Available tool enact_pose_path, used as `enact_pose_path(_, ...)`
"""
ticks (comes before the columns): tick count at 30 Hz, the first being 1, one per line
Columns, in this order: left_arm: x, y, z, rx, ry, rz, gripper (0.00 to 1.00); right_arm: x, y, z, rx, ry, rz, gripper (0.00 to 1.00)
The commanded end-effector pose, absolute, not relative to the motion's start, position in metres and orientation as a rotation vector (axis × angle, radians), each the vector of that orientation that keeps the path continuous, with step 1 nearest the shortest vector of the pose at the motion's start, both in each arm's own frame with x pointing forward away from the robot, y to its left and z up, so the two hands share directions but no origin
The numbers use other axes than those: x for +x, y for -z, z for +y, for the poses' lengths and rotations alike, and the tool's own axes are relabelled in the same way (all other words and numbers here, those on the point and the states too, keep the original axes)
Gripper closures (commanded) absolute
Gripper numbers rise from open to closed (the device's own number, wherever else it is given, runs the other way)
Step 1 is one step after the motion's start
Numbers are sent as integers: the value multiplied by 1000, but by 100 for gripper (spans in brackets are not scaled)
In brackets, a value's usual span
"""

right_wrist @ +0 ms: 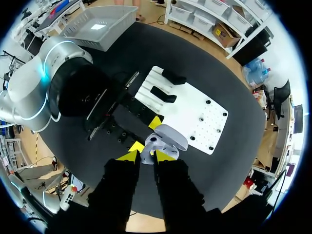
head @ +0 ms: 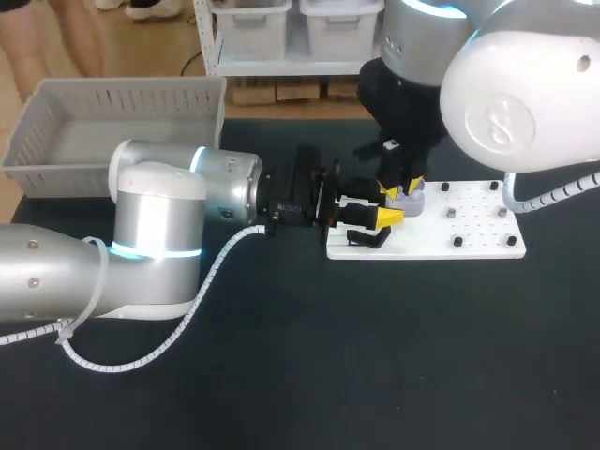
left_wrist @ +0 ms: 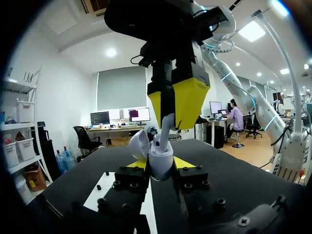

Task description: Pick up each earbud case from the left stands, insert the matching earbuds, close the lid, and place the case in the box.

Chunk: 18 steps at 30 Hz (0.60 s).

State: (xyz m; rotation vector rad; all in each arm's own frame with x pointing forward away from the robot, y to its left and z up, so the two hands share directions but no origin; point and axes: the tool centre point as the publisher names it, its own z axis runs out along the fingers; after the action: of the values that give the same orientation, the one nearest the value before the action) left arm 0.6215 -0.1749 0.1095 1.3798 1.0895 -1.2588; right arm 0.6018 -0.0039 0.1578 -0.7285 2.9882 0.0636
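Note:
My left gripper point(head: 389, 208) reaches in from the left and is shut on a pale lavender earbud case point(left_wrist: 161, 168), held upright over the white board point(head: 469, 234). The case's lid point(left_wrist: 140, 144) stands open. My right gripper point(left_wrist: 173, 117) hangs straight above the case, shut on a white earbud point(left_wrist: 165, 127) whose lower end is at the case's opening. In the right wrist view the case point(right_wrist: 168, 141) lies just ahead of the right gripper point(right_wrist: 146, 156), between the left gripper's yellow fingertips point(right_wrist: 155, 122).
A grey slatted box point(head: 112, 122) stands at the back left. On the board's left end sit two black stands point(right_wrist: 165, 95); small black pegs point(head: 457, 242) dot its right half. The left arm's cable point(head: 187, 319) trails over the dark table.

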Motion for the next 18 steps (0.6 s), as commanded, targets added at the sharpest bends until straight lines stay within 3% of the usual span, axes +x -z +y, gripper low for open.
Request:
enact_pose_path(1,621,-109,-175,1378,1256,1089,100,602,-157,-5,-724,-71,2987,100)
enact_pose_path(18,621,-109,-175,1378,1256,1089,100,603,-157,-8,-702,-75,2979,100)
